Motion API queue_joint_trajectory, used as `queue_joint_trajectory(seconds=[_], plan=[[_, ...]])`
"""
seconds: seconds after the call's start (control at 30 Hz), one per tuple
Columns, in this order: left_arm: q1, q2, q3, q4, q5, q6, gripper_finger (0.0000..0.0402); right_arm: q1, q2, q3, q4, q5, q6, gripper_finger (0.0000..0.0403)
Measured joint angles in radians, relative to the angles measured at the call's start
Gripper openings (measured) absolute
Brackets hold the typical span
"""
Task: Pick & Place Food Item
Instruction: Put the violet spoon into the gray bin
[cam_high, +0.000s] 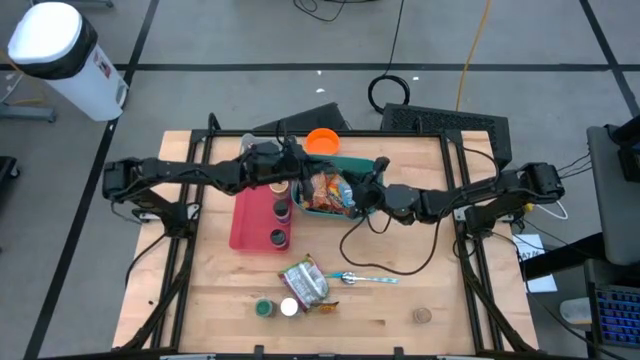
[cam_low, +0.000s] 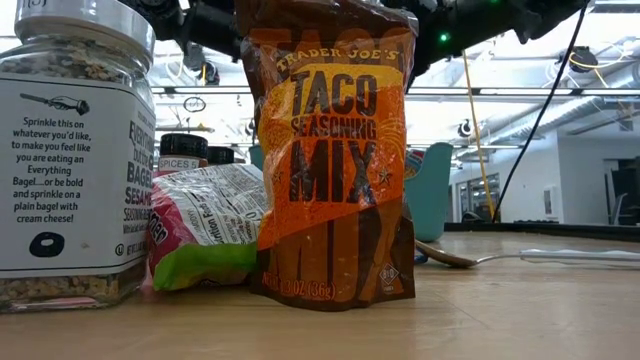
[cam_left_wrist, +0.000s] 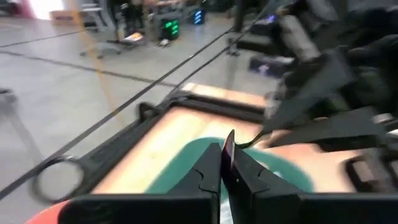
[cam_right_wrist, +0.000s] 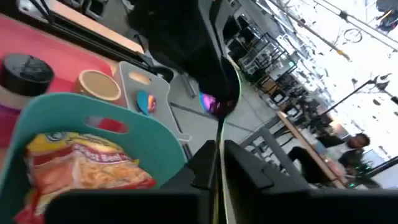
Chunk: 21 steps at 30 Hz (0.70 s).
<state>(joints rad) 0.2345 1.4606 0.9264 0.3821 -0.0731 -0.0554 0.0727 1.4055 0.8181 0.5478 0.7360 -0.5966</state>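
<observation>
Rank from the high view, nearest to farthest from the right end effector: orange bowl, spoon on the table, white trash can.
From the right end effector, at the teal bin's right edge:
1. Orange bowl, just behind it and to the left, at the table's back edge.
2. Spoon, toward the table's front.
3. White trash can, on the floor off the table's back left corner.

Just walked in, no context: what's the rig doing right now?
Both arms meet over the teal bin at the back of the table. The left gripper has its jaws shut on a thin edge, apparently of a spoon held up between the grippers; the right gripper looks closed on a thin edge too. Nearer the front, a taco seasoning pouch, another spoon and jars sit untouched.
</observation>
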Motion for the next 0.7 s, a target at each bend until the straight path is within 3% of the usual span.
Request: queue_joint_trajectory(seconds=[0.2,0.37,0.7], plan=[[0.069,-0.136,-0.011,-0.187,-0.031,0.018,0.0005,0.052,-0.045,0.0,-0.007,-0.032,0.072,0.0111],[0.163,-0.245,-0.114,-0.224,-0.034,-0.001,0.0004,0.076,-0.093,0.0,-0.051,-0.031,0.109,0.0166],[0.413,-0.462,-0.291,-0.424,-0.032,-0.06,0.0005,0.046,-0.105,0.0,-0.094,-0.032,0.14,0.0187]])
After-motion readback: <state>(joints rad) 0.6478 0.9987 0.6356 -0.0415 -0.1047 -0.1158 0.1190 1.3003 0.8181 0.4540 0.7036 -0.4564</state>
